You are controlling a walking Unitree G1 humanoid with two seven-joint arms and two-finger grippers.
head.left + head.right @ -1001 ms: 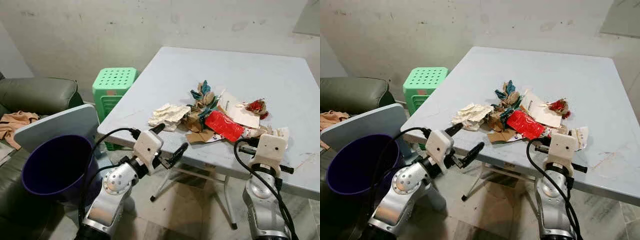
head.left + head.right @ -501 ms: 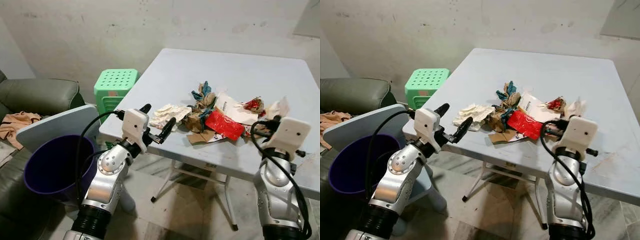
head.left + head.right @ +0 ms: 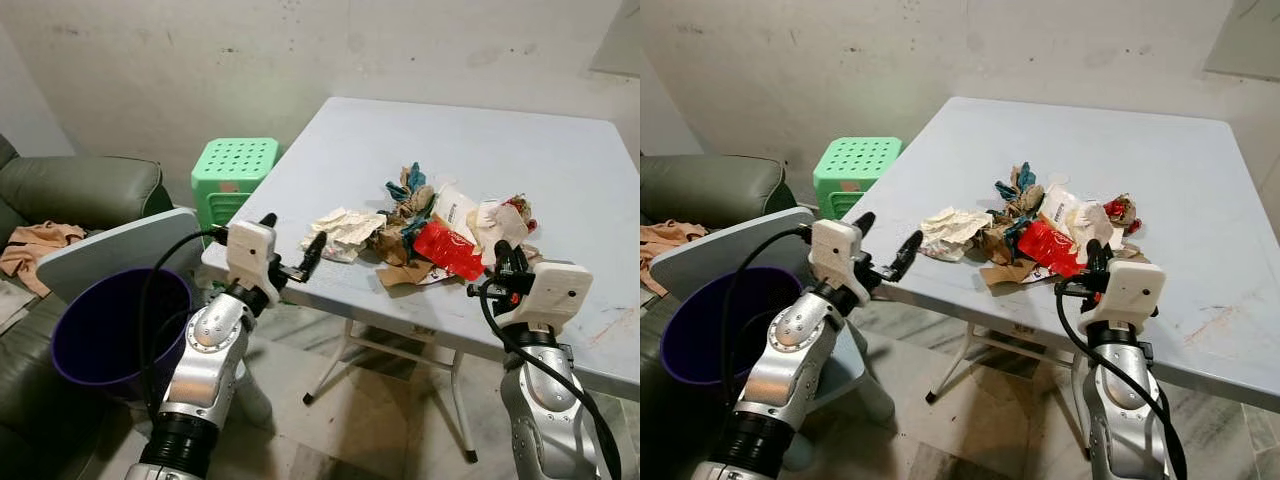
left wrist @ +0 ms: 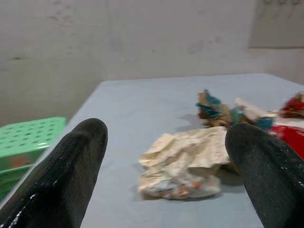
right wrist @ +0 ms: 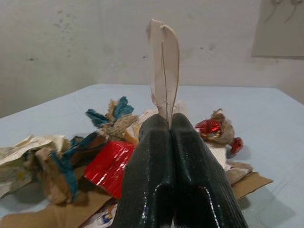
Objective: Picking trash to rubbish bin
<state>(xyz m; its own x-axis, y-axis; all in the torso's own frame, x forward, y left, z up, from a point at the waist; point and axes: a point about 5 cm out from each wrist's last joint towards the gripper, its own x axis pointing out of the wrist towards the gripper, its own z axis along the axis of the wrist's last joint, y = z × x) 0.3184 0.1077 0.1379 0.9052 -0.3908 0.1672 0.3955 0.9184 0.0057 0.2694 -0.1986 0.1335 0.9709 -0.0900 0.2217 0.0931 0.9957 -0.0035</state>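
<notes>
right claw (image 5: pixel 168 128): pinching a thin pale paper scrap (image 5: pixel 164 66), over counter edge
left claw (image 3: pixel 290 252): gaping, facing crumpled white paper wad (image 4: pixel 183 161)
progress: trash pile sitting on grey counter (image 3: pixel 560 150); purple round bin (image 3: pixel 110 335) waiting left

I see L gripper (image 3: pixel 292 243) w/ jaws apart at desk (image 3: pixel 560 150) edge near paper (image 3: pixel 343 228); R gripper (image 3: pixel 506 258) pinching a scrap (image 3: pixel 492 219); bin (image 3: pixel 115 330) below-left.

Purple bin (image 3: pixel 110 330) partly behind left arm
</notes>
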